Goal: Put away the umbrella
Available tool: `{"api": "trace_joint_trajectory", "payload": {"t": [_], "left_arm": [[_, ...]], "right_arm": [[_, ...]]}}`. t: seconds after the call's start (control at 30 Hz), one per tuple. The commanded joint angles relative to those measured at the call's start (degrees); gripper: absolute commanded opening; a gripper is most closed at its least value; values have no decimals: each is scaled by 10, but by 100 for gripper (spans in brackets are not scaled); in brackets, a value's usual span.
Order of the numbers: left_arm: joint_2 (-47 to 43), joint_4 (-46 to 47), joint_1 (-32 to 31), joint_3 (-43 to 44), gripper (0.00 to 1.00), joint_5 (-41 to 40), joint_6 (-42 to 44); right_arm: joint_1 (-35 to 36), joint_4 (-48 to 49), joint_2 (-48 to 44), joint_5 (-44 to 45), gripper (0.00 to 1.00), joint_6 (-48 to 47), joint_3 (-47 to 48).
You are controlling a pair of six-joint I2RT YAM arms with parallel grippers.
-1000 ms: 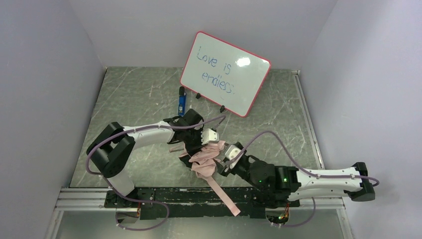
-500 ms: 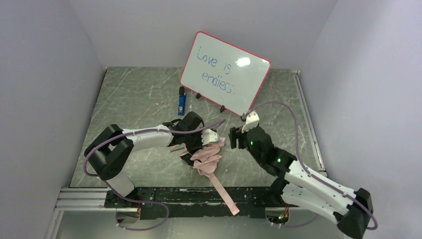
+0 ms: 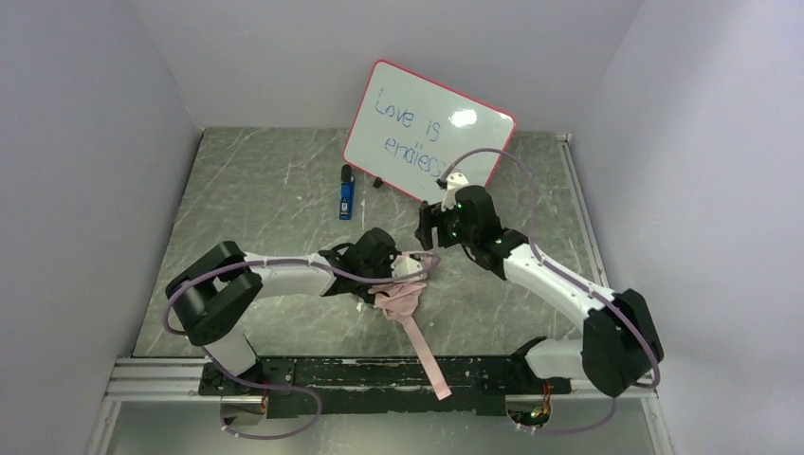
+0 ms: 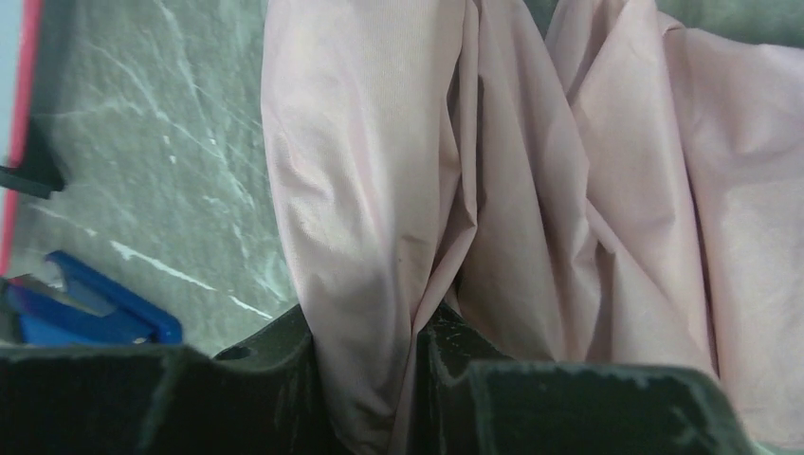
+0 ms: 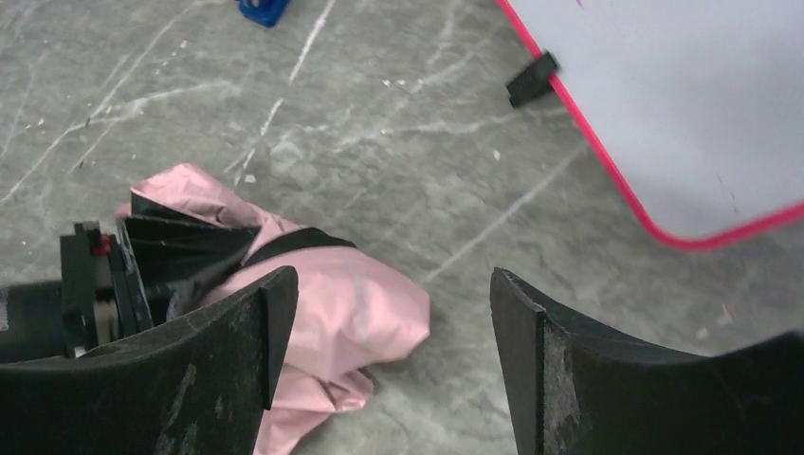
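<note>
The step in hand looks like gathering the canopy. The left gripper (image 4: 370, 341) pinches a fold of the umbrella (image 3: 403, 299), which lies bunched at the near middle of the table (image 3: 265, 180). The right gripper (image 5: 391, 284) hovers open to the umbrella's far right and would next need to descend on loose fabric. There is one umbrella, one whiteboard (image 3: 431, 137) and one blue object (image 3: 347, 197).

Cropped umbrella (image 4: 493, 190), left wrist view

Our left gripper (image 4: 417, 332) reaches low toward the middle, pinched on the umbrella (image 4: 569, 190); our right gripper (image 5: 393, 284) hangs farther back, jaws spread wide.
</note>
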Motion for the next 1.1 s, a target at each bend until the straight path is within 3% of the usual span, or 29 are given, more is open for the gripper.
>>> {"api": "trace_joint_trajectory", "payload": {"t": [0.0,0.17,0.53,1.07], "left_arm": [[45,40,-26,-51,5,-117,41],[46,109,-53,-83,5,-184,59],[87,303,-119,-150,5,-344,136],[107,388,-161,-177,5,-385,186]], "right_arm": [[-10,36,46,-64,78,-80,42],[-45,-7,107,-138,80,-170,93],[-55,-228,214,-354,79,-382,231],[7,-343,283,-316,80,-592,290]]}}
